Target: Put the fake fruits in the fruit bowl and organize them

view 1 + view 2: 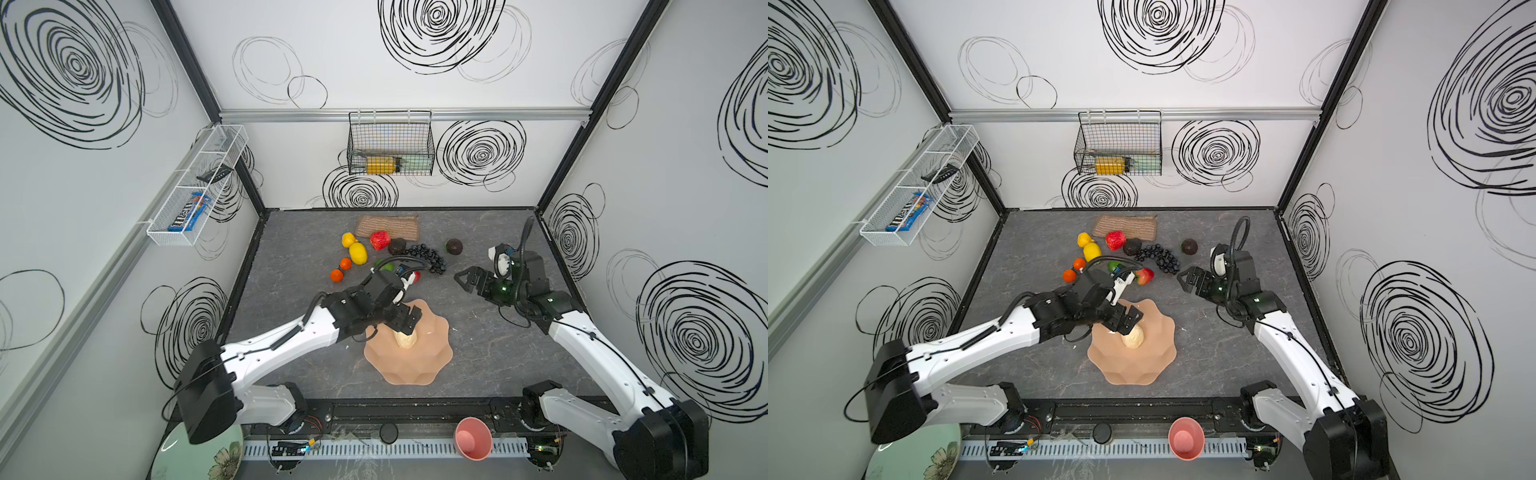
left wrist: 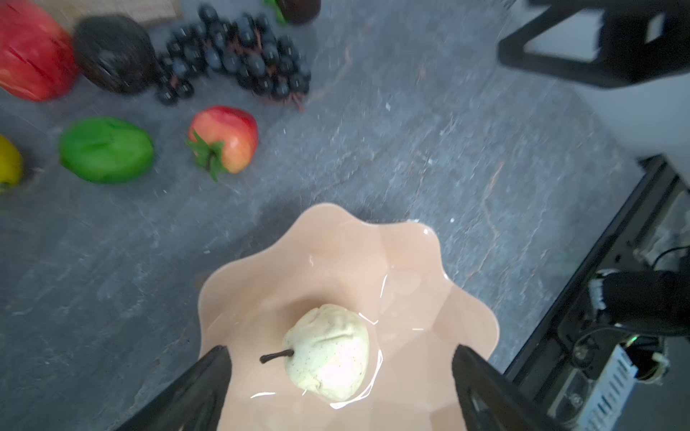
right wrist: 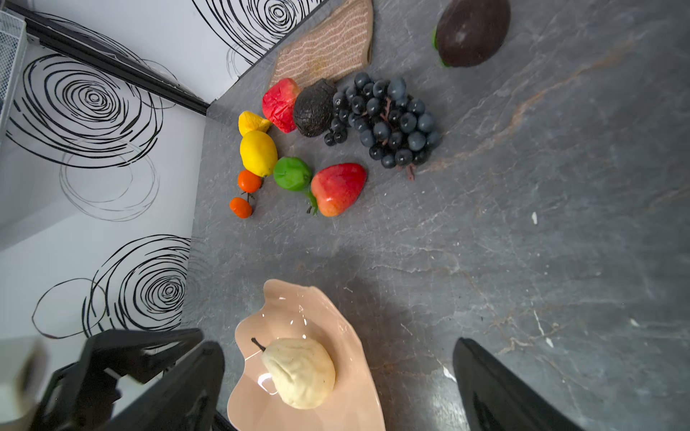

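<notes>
While my left gripper (image 2: 340,350) gapes wide above the pear (image 3: 298,373) in the fruit bowl (image 2: 336,239), my arm (image 1: 291,336) half hides the lime (image 1: 384,266).

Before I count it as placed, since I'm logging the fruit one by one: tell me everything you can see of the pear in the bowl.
The pear is cream-white with fine dark speckles. Its dented, wrinkled skin looks like soft foam or plastic, and it has a thin dark stem. It lies on its side on the floor of the peach fruit bowl, alone there and touching only the bowl. The left gripper hovers over it, open, with its fingers clear on either side.
</notes>
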